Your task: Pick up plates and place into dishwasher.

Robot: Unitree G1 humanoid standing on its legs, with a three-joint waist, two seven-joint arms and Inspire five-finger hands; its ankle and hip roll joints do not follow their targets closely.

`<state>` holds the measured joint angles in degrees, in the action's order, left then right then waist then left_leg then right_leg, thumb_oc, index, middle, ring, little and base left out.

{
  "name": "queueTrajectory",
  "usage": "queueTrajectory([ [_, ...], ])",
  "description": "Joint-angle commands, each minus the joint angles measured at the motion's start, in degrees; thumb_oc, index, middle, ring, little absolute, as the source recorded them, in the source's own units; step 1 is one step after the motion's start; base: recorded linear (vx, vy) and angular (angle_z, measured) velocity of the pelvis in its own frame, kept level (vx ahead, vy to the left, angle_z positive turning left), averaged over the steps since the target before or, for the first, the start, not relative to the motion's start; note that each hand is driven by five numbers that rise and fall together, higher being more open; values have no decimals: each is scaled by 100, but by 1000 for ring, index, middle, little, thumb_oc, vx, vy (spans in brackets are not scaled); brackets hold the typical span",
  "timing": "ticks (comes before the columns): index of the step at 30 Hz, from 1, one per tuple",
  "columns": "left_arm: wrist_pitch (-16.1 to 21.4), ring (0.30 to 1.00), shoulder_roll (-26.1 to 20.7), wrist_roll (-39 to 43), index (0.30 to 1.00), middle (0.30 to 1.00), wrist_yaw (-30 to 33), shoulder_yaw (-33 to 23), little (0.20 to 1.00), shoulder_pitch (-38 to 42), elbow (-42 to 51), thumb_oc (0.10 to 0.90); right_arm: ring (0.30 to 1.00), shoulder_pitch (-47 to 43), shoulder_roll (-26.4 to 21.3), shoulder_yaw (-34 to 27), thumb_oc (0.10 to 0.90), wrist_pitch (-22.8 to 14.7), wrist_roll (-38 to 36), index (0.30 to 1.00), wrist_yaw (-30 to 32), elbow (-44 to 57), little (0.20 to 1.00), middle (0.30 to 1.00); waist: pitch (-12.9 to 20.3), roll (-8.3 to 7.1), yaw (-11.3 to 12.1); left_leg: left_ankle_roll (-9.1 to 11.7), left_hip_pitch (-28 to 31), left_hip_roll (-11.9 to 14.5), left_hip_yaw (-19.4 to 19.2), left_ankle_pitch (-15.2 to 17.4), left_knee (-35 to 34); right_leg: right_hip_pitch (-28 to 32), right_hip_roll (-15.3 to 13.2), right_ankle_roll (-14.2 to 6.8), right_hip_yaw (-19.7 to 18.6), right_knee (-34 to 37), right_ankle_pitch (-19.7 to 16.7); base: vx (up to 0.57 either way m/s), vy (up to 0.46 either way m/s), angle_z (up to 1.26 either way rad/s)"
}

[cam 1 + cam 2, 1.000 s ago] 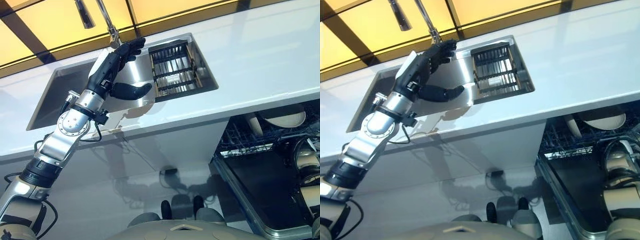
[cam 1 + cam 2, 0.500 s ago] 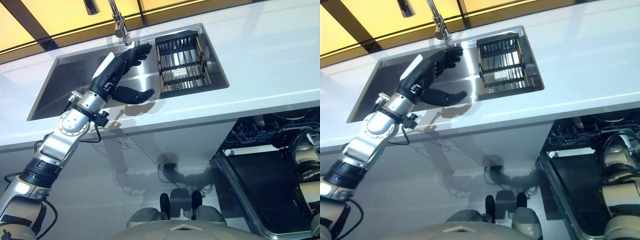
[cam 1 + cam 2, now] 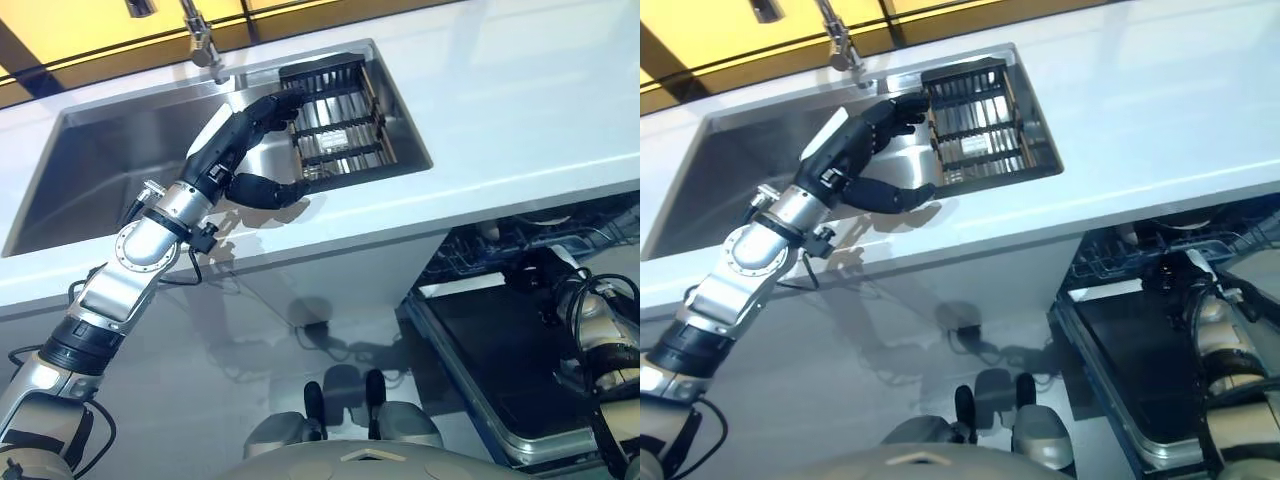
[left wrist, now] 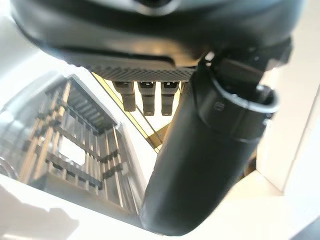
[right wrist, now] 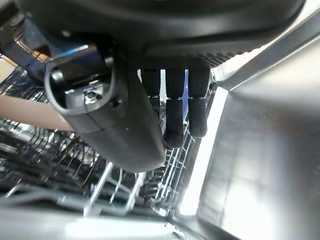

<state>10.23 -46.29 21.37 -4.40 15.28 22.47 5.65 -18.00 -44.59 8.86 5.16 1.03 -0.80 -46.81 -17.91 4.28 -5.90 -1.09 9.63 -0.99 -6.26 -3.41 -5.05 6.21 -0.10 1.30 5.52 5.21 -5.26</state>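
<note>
Reaching left robot hand (image 3: 243,140), fingers spread, empty, beside sink rack (image 3: 335,125), right robot hand (image 5: 150,100) relaxed

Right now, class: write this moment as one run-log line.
left hand: open, reaching over sink toward rack | right hand: closed, at dishwasher rack | plate held: none seen
</note>
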Motion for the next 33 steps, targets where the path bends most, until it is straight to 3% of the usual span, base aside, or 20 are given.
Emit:
queueTrajectory([
  [1, 684, 900, 150, 237, 900, 900, 54, -540, 900, 193, 68, 800, 900, 315, -252, -559, 800, -119, -113, 900, 7, 579, 900, 900, 561, -147, -165, 46, 16, 57, -234, 724, 231, -116, 143, -467, -242, -812, 867, -29, 95, -20],
  [2, 691, 900, 243, 169, 900, 900, 48, -543, 900, 141, 60, 800, 900, 622, -211, -718, 800, 276, -83, 900, -361, 727, 900, 900, 563, -174, -265, 44, 29, 69, -296, 737, 233, -128, 148, -491, -294, -804, 855, -41, 97, -31],
  [3, 647, 900, 294, 141, 900, 900, -22, -551, 900, 107, 89, 800, 900, 926, -195, -857, 800, 433, -212, 900, -517, 950, 900, 900, 567, -213, -356, 44, 55, 86, -386, 744, 228, -134, 151, -513, -343, -779, 826, -46, 79, -31],
  [11, 591, 900, 401, 528, 900, 900, -443, -371, 900, 398, -222, 800, 900, 2118, 249, -1824, 800, 527, -806, 900, -489, 1734, 900, 900, 573, -348, -883, -9, 137, 113, -741, 839, 285, -224, 174, -610, -543, -810, 738, -51, 54, -24],
  [16, 483, 900, 749, 682, 900, 900, -585, -382, 900, 303, -959, 800, 900, 2721, 864, -2401, 800, -50, -2011, 900, -439, 1902, 900, 900, 605, -437, -1194, -57, 173, 102, -967, 955, 362, -306, 175, -718, -719, -787, 648, -44, 23, -30],
  [22, 486, 900, 878, 756, 900, 900, -605, -357, 900, 290, -1356, 800, 900, 2954, 1028, -2648, 800, -296, -2154, 900, -203, 1319, 900, 900, 629, -486, -1311, -79, 154, 105, -1070, 1057, 463, -361, 150, -790, -759, -751, 582, -26, -15, -15],
  [23, 436, 900, 909, 715, 900, 900, -613, -351, 900, 270, -1421, 800, 900, 3023, 1101, -2848, 800, -447, -2770, 900, -372, 953, 900, 900, 629, -517, -1347, -111, 152, 108, -1115, 1118, 547, -357, 127, -801, -792, -707, 530, -8, -40, -4],
  [27, 404, 900, 950, 658, 900, 900, -594, -371, 900, 217, -1461, 800, 900, 3052, 1455, -3010, 800, -818, -3524, 900, -335, 577, 900, 900, 644, -517, -1359, -155, 123, 95, -1114, 1196, 640, -386, 114, -814, -841, -669, 484, -16, -53, -8],
  [28, 343, 900, 945, 695, 900, 900, -584, -374, 900, 236, -1473, 800, 900, 3033, 1613, -3076, 800, -1059, -4107, 900, -381, 385, 900, 900, 652, -498, -1362, -160, 109, 98, -1126, 1220, 669, -403, 109, -821, -851, -648, 463, -12, -27, -11],
  [30, 332, 900, 935, 721, 900, 900, -584, -376, 900, 240, -1481, 800, 900, 3022, 1658, -3105, 800, -1098, -4230, 900, -394, 354, 900, 900, 656, -491, -1363, -162, 107, 97, -1124, 1227, 674, -407, 108, -822, -853, -644, 462, -12, -29, -13],
  [31, 337, 900, 896, 774, 900, 900, -617, -377, 900, 249, -1572, 800, 900, 2935, 1909, -3268, 800, -1615, -5102, 900, -403, 123, 900, 900, 682, -434, -1369, -174, 86, 96, -1124, 1266, 709, -446, 103, -830, -867, -638, 451, -13, -31, -11],
  [32, 351, 900, 872, 765, 900, 900, -628, -379, 900, 238, -1584, 800, 900, 2918, 1956, -3323, 800, -1813, -5340, 900, -397, 137, 900, 900, 687, -413, -1376, -173, 80, 97, -1130, 1268, 711, -459, 101, -834, -869, -639, 444, -12, -36, -13],
  [33, 391, 900, 822, 713, 900, 900, -609, -356, 900, 224, -1590, 800, 900, 2884, 2043, -3409, 800, -2316, -5848, 900, -292, 216, 900, 900, 694, -372, -1396, -170, 77, 92, -1131, 1267, 706, -477, 104, -840, -879, -642, 436, 4, -6, -6],
])
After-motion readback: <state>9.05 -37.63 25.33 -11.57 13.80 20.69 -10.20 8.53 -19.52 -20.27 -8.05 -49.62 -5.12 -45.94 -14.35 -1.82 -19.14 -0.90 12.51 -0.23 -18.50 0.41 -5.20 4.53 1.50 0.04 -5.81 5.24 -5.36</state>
